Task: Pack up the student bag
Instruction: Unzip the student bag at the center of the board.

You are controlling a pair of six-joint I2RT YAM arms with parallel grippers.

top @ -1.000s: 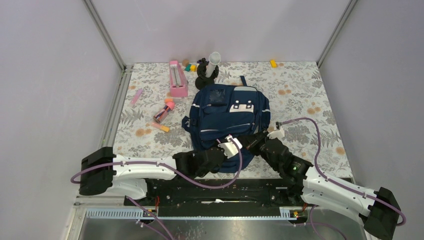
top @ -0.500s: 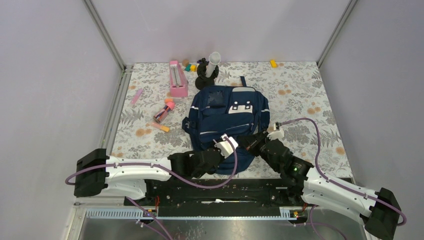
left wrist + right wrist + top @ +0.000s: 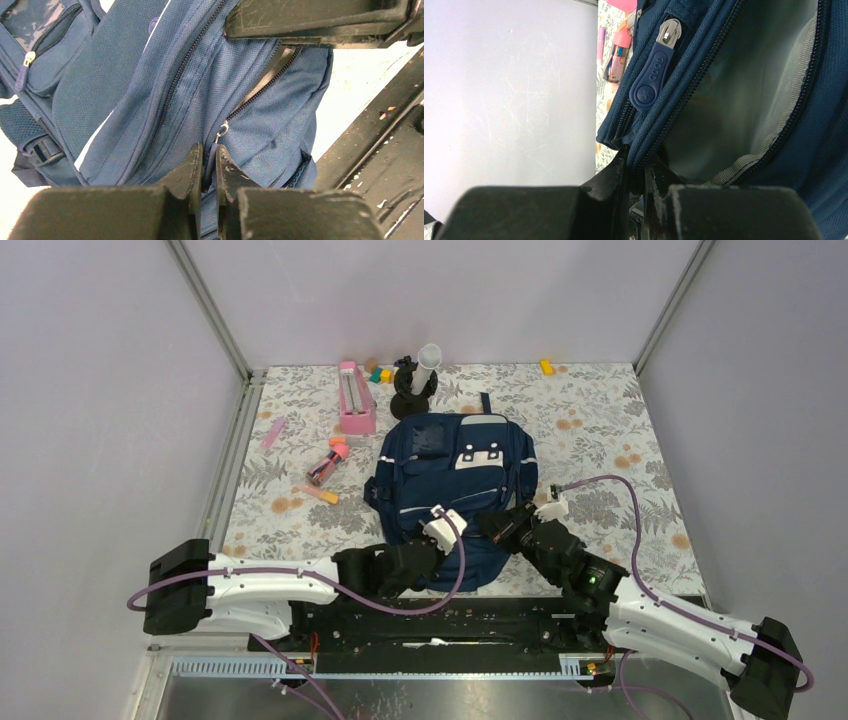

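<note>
The student bag (image 3: 455, 470), a navy backpack with white-grey patches, lies flat in the middle of the table. My left gripper (image 3: 450, 520) sits over the bag's near end. In the left wrist view it (image 3: 209, 152) is shut on a navy zipper pull (image 3: 220, 131), and the zipper track (image 3: 260, 85) beyond is parted. My right gripper (image 3: 487, 524) is beside it to the right. In the right wrist view it (image 3: 638, 160) is shut on the rim of the bag's opening, with grey lining (image 3: 744, 85) showing inside. A second pull (image 3: 651, 82) hangs free.
Behind the bag stand a pink pencil case (image 3: 355, 398) and a black stand with a white tube (image 3: 415, 380). Pens (image 3: 328, 462), a pink marker (image 3: 273, 432) and an orange stick (image 3: 322, 495) lie to the left. A yellow block (image 3: 546, 366) is at the back right.
My left gripper has drawn only slightly nearer with the zipper pull in it. The bag has shifted slightly left. The right gripper has kept its hold in nearly the same place.
</note>
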